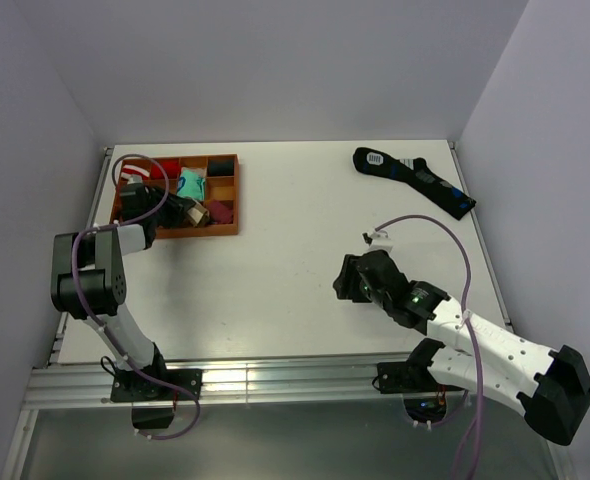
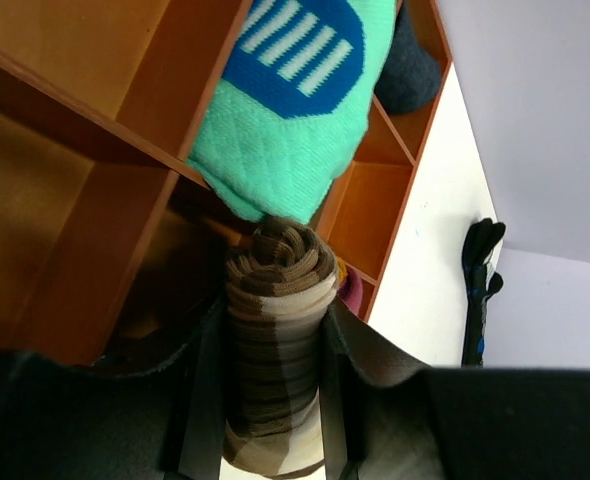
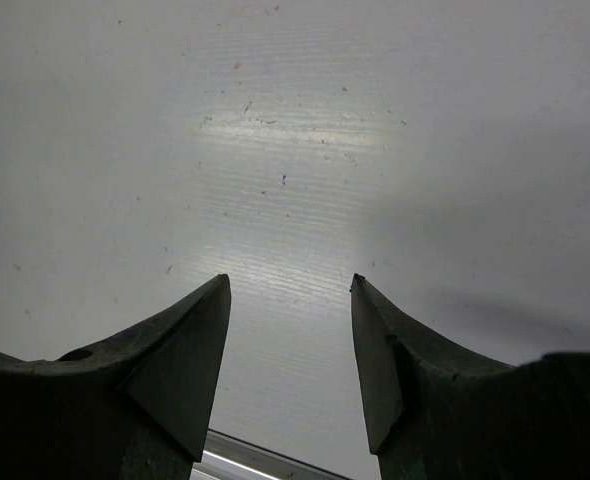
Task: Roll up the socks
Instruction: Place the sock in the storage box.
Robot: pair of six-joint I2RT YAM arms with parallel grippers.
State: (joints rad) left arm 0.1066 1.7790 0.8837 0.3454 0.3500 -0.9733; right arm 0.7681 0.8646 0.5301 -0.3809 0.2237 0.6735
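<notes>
My left gripper is shut on a rolled brown-and-cream striped sock and holds it over the orange compartment tray, at the tray's front edge. A rolled mint-green sock with a blue patch lies in the tray just beyond it. A flat black sock with blue marks lies at the far right of the table and shows in the left wrist view. My right gripper is open and empty over bare table.
The tray holds several rolled socks: red, green, dark, maroon. White walls close the table on the left, back and right. A metal rail runs along the near edge.
</notes>
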